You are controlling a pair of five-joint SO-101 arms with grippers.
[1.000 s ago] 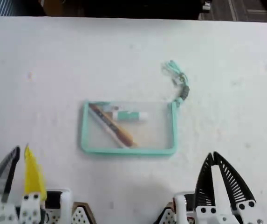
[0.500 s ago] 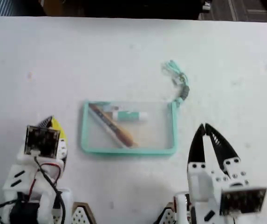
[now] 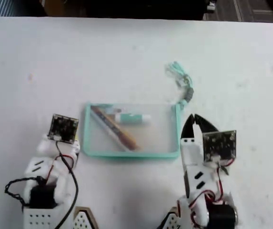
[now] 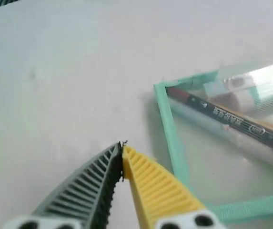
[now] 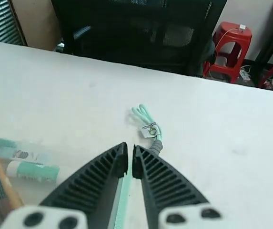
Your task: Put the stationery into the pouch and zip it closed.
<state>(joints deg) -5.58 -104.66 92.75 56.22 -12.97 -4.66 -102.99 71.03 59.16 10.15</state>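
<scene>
Pouch (image 3: 131,154): mid-table, between the arms; pencil (image 3: 115,129) and tube (image 3: 135,118) inside; zip closure unclear, likely the remaining step; left gripper (image 4: 122,145) pinched together, empty; right gripper (image 5: 129,145) narrow, empty.

Left tool (image 4: 122,145), right tool (image 5: 130,148): both closed.
</scene>
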